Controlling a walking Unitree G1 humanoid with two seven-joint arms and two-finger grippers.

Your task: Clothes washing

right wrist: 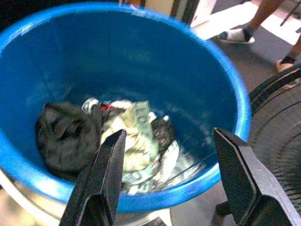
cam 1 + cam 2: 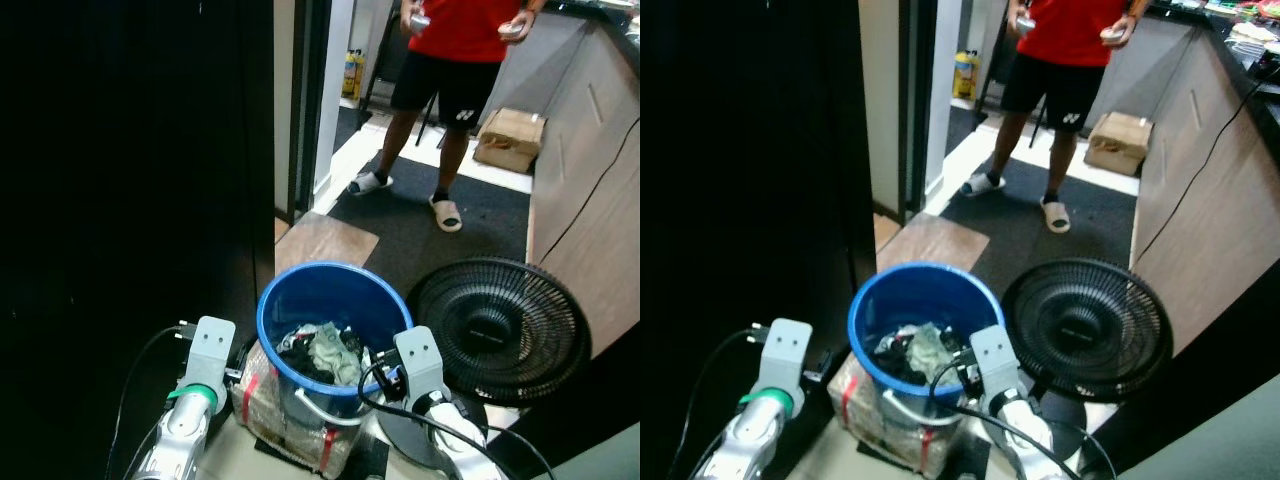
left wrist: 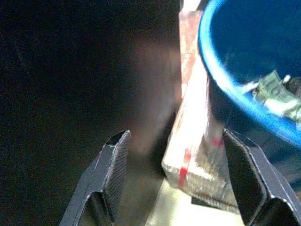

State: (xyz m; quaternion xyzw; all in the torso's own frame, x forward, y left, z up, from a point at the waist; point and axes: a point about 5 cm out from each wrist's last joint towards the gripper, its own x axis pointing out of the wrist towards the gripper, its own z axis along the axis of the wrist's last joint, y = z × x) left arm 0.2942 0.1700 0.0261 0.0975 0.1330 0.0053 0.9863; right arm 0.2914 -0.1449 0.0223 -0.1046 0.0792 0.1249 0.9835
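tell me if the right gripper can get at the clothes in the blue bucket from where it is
Probably yes. The right gripper is open just above the blue bucket's near rim, and the clothes lie uncovered at the bottom, though it must reach down deep.

I stand in a lived-in home, in a narrow utility corner. A blue bucket (image 2: 322,300) of crumpled clothes (image 1: 127,136) sits beside a black floor fan (image 2: 502,328), with a dark mat (image 2: 430,232) and tiled floor beyond. A person in slippers (image 2: 445,213) waits by an open doorway, near a cardboard box (image 2: 510,139) and a long wood-grain bench (image 2: 590,200).
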